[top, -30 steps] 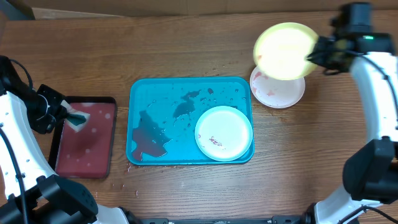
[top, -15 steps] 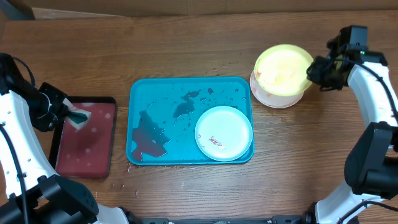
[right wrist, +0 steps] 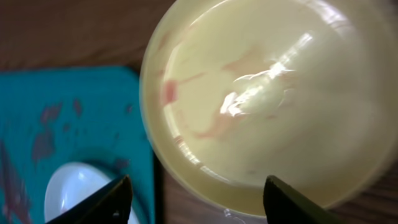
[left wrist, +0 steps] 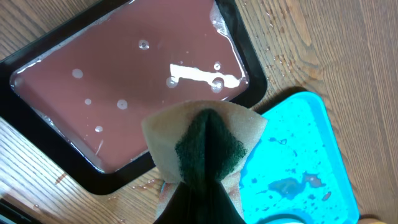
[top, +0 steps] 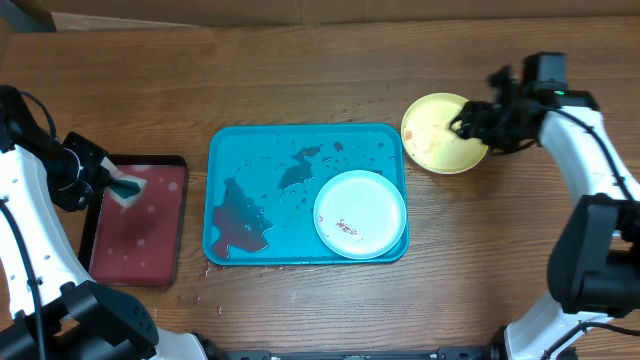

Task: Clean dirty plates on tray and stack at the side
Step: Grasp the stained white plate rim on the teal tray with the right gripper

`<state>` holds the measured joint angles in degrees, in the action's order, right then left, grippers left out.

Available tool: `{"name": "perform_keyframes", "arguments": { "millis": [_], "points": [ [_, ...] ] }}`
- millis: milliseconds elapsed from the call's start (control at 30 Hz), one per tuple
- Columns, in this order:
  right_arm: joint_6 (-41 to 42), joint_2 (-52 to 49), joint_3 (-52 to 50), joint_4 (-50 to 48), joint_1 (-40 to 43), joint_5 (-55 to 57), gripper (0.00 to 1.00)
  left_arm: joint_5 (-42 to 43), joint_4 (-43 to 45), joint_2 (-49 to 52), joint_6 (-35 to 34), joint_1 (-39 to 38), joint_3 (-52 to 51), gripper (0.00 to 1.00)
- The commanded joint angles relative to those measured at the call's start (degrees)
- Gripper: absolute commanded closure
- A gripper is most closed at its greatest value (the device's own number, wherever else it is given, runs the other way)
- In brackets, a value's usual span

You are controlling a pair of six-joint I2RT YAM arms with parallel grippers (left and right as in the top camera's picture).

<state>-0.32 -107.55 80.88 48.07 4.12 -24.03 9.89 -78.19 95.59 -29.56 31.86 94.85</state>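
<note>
1 yellow plate [top: 440,145] now lying flat beside tray [top: 230,150]; right gripper [right wrist: 196,202] spreading fingers [right wrist: 106,202] wide, letting go. 1 smeared plate [top: 360,213] waiting on tray; left gripper [left wrist: 200,186] squeezing cloth [left wrist: 186,127].

Your jaws stand apart over the yellow plate [right wrist: 267,99], which carries faint reddish smears; left of it lie the tray [right wrist: 62,112] and a white plate [right wrist: 81,193].
</note>
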Motion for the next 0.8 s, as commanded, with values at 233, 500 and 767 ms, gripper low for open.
{"name": "perform_keyframes", "arguments": {
  "millis": [233,500,767],
  "points": [
    [-14.1,0.0,-1.3,4.8,-23.7,17.2,0.33,0.7,0.0,0.0,1.3,-0.5,-0.3,0.96],
    [-18.6,0.0,-6.7,3.3,-28.4,19.3,0.19,0.8,-0.2,0.0,1.3,-0.5,-0.3,0.96],
    [-19.7,0.0,-8.1,-1.0,-28.5,18.8,0.18,2.2,0.0,0.0,2.2,-0.5,-0.3,0.96]
  ]
}}
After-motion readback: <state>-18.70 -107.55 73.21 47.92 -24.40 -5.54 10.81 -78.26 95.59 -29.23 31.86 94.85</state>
